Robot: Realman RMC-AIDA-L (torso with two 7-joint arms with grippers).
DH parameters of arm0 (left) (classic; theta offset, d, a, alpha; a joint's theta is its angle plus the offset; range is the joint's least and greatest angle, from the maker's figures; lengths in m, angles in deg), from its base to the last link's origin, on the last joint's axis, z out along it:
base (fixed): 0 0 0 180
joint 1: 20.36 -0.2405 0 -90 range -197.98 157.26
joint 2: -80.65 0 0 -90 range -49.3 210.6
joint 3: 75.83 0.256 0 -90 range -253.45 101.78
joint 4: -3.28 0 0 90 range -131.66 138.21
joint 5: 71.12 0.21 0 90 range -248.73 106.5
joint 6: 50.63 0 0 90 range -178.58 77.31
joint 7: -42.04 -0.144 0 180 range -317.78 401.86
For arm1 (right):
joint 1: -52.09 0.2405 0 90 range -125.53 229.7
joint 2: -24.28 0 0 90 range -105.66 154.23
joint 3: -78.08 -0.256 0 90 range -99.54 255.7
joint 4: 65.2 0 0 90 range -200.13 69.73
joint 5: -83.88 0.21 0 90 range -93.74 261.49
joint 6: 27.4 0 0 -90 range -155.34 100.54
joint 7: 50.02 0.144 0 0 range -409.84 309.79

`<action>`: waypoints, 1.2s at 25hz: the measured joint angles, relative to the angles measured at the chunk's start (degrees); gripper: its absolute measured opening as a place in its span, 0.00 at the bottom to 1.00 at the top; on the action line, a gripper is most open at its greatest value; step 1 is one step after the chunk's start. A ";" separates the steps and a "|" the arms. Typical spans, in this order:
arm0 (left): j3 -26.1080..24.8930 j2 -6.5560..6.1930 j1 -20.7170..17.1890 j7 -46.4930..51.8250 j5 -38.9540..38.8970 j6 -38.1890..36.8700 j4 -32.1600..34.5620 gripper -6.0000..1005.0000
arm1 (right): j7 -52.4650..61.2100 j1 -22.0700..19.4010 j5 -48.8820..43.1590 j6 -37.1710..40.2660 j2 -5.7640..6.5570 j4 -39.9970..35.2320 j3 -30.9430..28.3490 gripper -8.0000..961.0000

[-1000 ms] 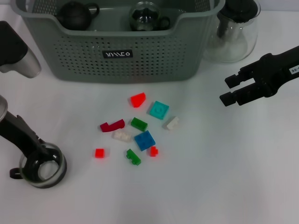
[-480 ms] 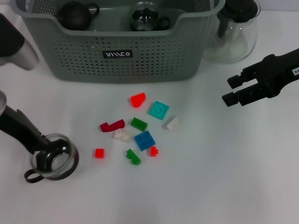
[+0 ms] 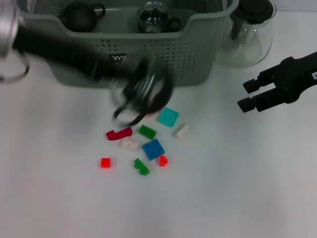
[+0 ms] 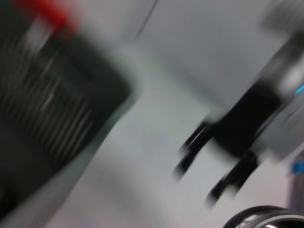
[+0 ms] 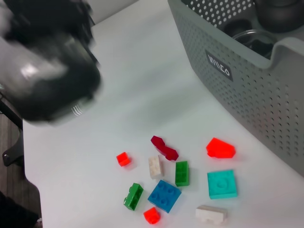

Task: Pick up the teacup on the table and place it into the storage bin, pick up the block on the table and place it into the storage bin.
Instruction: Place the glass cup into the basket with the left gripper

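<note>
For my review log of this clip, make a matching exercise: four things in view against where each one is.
Things:
1. teapot
2. teal block
3. right end effector
4. dark pot

Places:
A. inside the bin
B. on the table beside the bin's right end
C. above the table, right of the blocks
D. on the table just in front of the bin

Pairs: 1-B, 2-D, 3-C, 4-A
</note>
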 joint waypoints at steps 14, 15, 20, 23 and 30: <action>6.74 -12.46 20.03 5.49 8.97 31.00 -20.83 0.05 | 1.83 0.65 -0.05 0.04 0.58 0.02 -0.58 0.71; 7.01 -12.83 21.55 5.58 11.84 33.69 -23.87 0.05 | 1.86 0.65 -0.05 0.04 0.61 0.03 -0.59 0.71; 8.38 -12.59 25.63 6.25 23.48 44.57 -34.19 0.05 | 1.89 0.64 -0.10 0.00 0.62 0.03 -0.59 0.71; 8.65 -11.65 27.05 6.74 28.53 50.05 -38.61 0.05 | 1.90 0.59 -0.14 -0.05 0.63 0.03 -0.59 0.71; 9.56 -8.60 27.61 6.83 34.52 58.12 -43.08 0.05 | 2.52 0.43 -0.19 -0.06 0.62 0.03 -0.45 0.71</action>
